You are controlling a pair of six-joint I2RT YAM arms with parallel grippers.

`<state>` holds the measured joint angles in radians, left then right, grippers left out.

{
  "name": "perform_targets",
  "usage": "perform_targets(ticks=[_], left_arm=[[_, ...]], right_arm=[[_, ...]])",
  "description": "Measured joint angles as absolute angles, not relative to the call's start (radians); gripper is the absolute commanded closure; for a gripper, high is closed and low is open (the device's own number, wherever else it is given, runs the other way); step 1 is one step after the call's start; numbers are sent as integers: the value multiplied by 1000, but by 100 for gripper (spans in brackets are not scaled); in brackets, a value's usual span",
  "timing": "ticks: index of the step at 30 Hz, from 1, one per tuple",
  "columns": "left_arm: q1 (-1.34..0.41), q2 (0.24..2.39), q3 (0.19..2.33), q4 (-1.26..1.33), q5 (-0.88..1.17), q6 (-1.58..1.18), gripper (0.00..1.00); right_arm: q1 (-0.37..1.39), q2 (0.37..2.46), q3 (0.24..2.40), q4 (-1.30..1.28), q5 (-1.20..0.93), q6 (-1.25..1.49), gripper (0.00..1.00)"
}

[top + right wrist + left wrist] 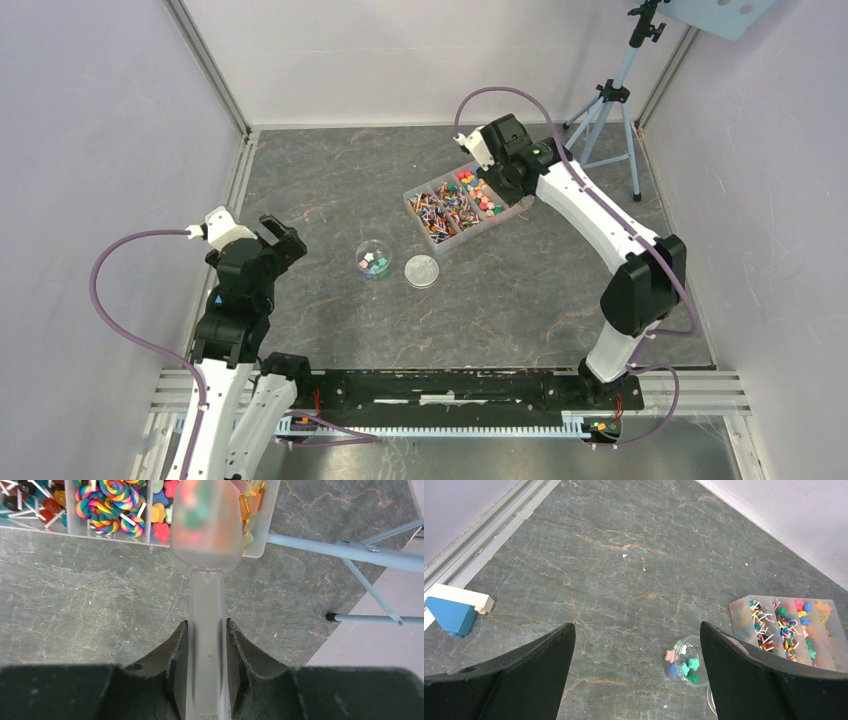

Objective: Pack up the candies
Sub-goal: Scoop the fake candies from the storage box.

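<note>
The candies fill a clear divided tray (412, 197) at the back centre, with lollipops and small coloured sweets (117, 500). My right gripper (206, 630) is shut on the handle of a translucent scoop (206, 525). The scoop's bowl holds a few blurred candies over the tray's right end. A small clear round jar (373, 260) in mid-table holds a few pink, green and blue candies (687, 666). The round grey lid (422, 271) lies just right of it. My left gripper (638, 650) is open and empty, raised left of the jar.
A tripod (610, 100) stands at the back right; its blue legs (350, 550) run close behind the tray. A blue and white block (454, 612) lies at the left near the wall rail. Walls enclose the table on three sides.
</note>
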<state>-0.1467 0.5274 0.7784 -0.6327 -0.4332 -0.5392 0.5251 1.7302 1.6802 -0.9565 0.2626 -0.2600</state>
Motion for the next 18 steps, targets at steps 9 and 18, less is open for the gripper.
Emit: perform_targets(ticks=[9, 18], left_arm=[[-153, 528, 778, -629, -422, -538, 0], [-153, 531, 778, -629, -416, -538, 0]], right_arm=[[516, 1800, 1680, -931, 235, -290, 100], [514, 1803, 1565, -786, 216, -293, 100]])
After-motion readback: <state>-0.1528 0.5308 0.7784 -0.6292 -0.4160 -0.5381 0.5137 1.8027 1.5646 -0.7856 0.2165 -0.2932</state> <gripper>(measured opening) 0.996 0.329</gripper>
